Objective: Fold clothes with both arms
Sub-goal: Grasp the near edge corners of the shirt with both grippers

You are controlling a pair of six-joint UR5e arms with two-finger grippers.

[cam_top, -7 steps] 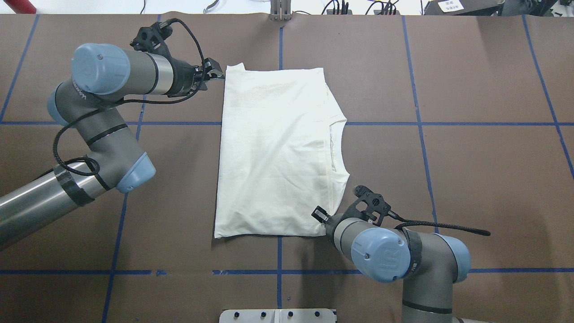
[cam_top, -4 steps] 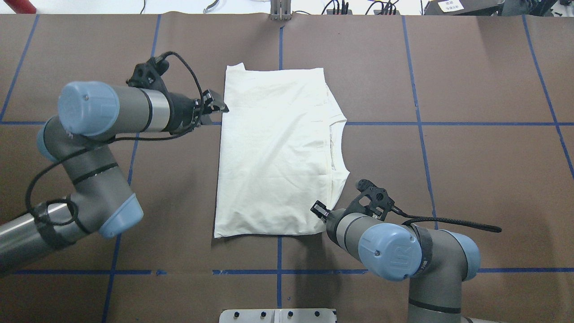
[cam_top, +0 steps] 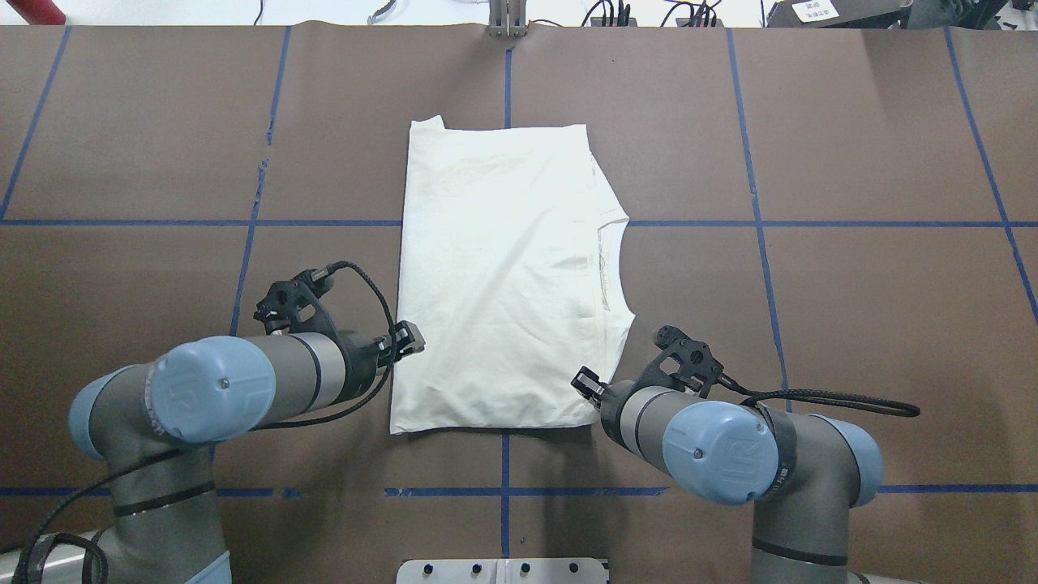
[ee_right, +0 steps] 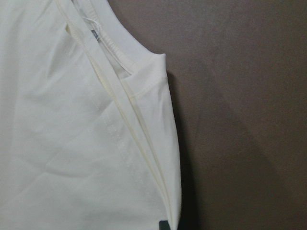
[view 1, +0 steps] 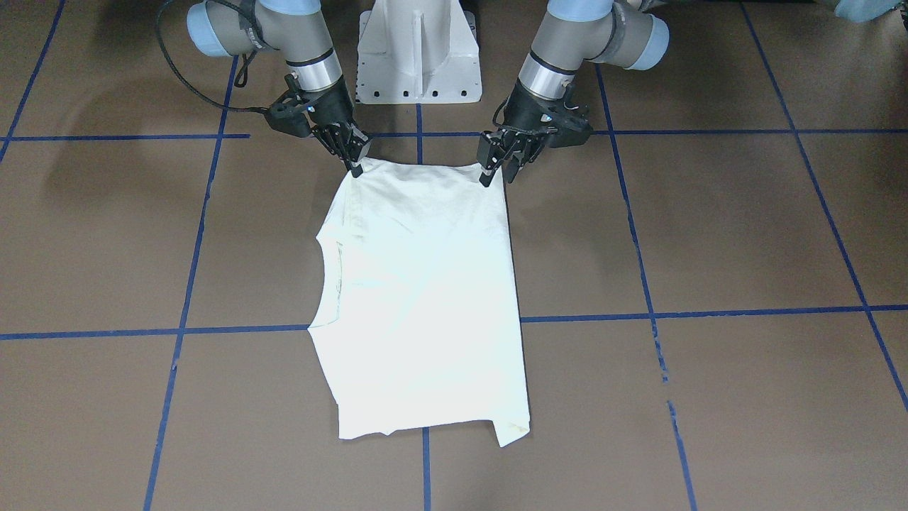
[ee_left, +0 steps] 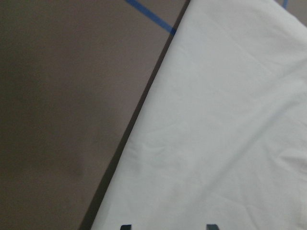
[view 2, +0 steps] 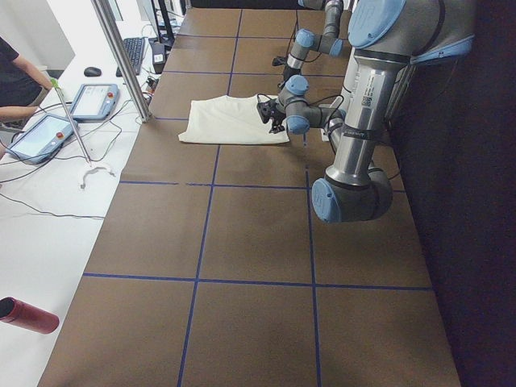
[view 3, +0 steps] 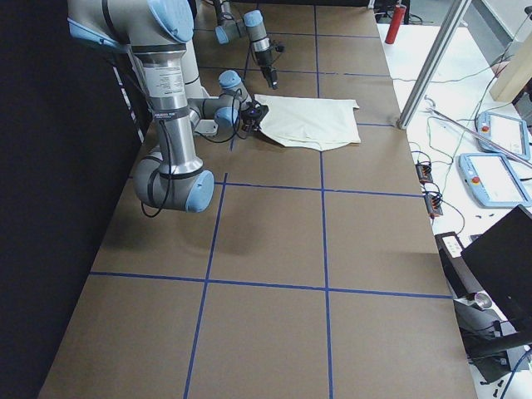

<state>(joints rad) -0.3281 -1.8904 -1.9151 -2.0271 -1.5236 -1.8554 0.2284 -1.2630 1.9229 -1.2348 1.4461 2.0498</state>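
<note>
The cream-white T-shirt lies folded flat, plain side up, its print hidden; it also shows in the front view. My left gripper is open at the shirt's near left edge. In the front view it hangs just over that corner. In the left wrist view its two fingertips stand apart over the cloth. My right gripper sits at the near right corner, by the collar side. In the front view it looks shut with its tip on the shirt's edge.
The white pedestal base stands between the arms at the robot's side. Blue tape lines cross the brown table. A side desk with tablets, a metal post and a red bottle lies beyond the table's far edge.
My left arm has swept back along the shirt's left edge, from the far left corner to the near left corner. My right gripper has stayed at the near right corner.
</note>
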